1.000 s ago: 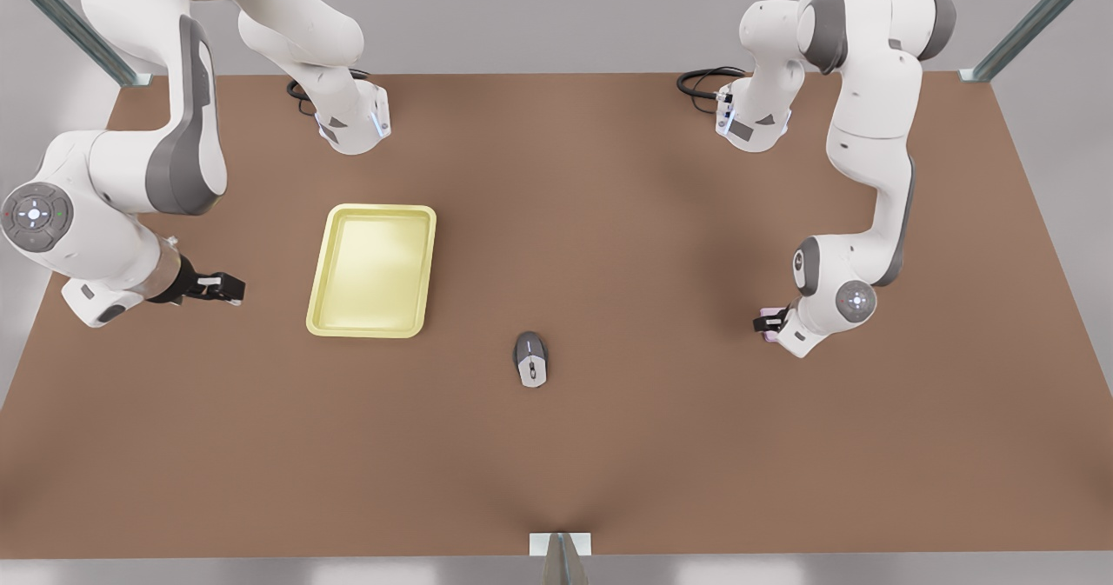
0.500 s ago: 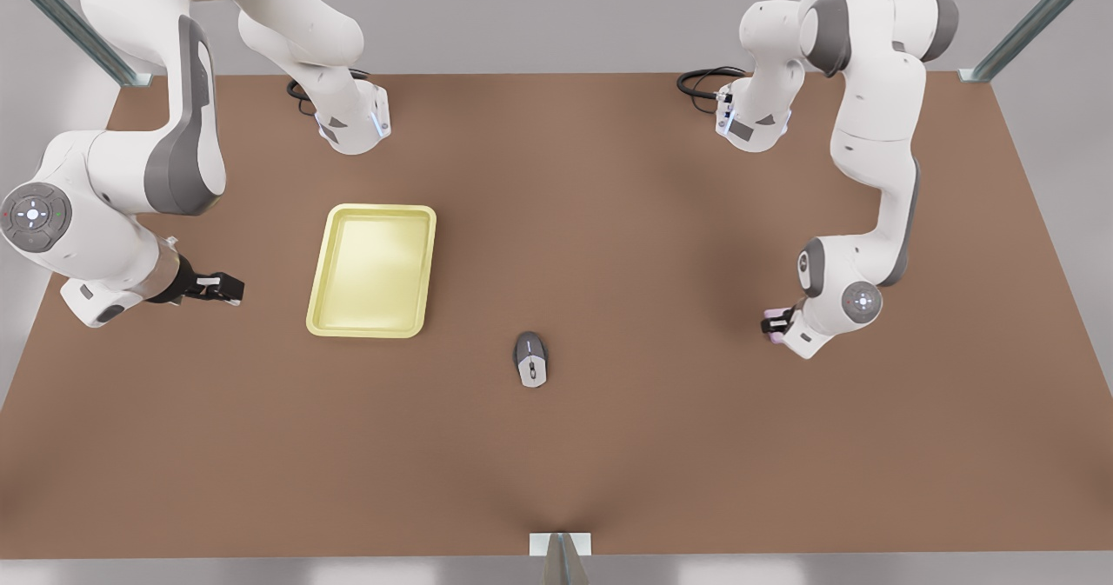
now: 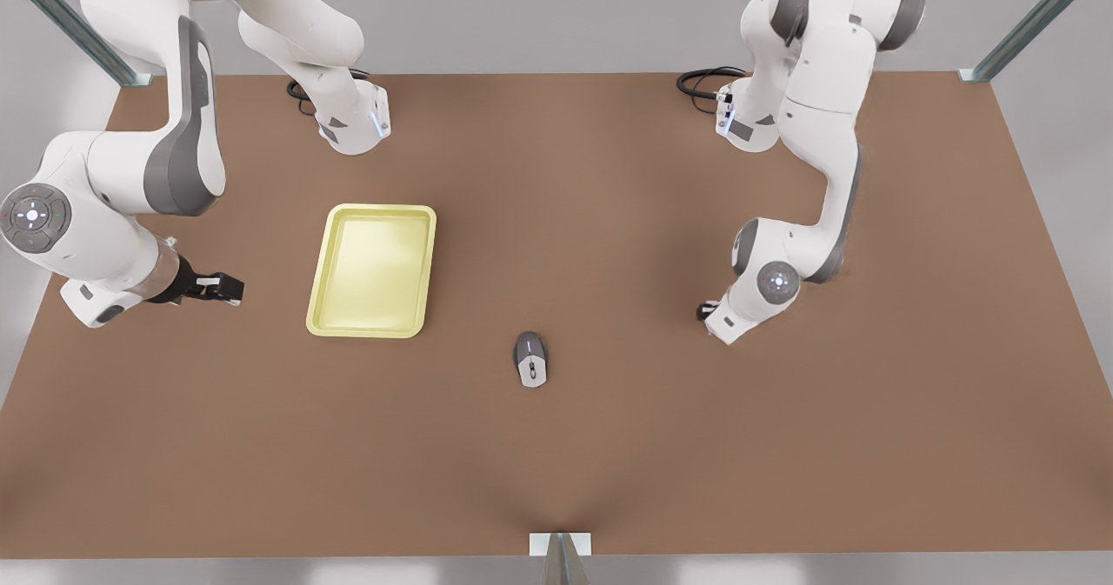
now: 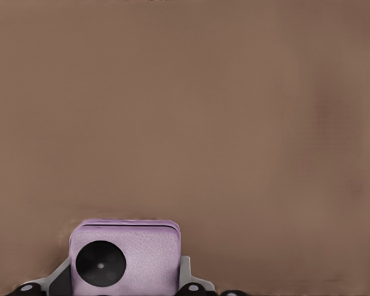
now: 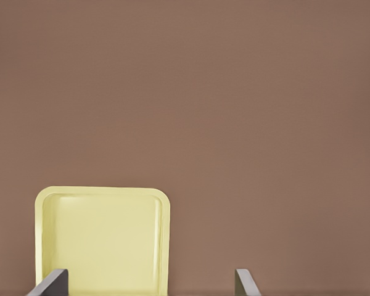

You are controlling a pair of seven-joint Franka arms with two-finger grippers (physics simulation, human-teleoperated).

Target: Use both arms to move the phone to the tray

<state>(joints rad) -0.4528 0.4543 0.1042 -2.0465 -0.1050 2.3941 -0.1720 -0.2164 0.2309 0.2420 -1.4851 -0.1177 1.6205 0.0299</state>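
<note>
Left wrist view: the left pincer (image 4: 123, 290) is clamped on the phone (image 4: 125, 256) above the counter (image 4: 234, 123). Right pincer (image 5: 151, 285), fingers apart, waits beside the tray (image 5: 105, 237).

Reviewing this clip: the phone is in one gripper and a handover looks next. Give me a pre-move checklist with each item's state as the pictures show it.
1. Phone held between the left gripper fingers: ok in the left wrist view; the pink body sits between both fingers.
2. Grip depth and security: cannot tell; the contact faces are hidden.
3. Right gripper open to receive: ok; its fingers stand wide apart, nothing between them.
4. Tray free to take the phone: ok; nothing lies in it.
5. Path toward the tray: the mouse lies between the left gripper and the tray, nearer the camera; probably passable, check height.
6. Phone's height above the table: cannot tell.
</note>
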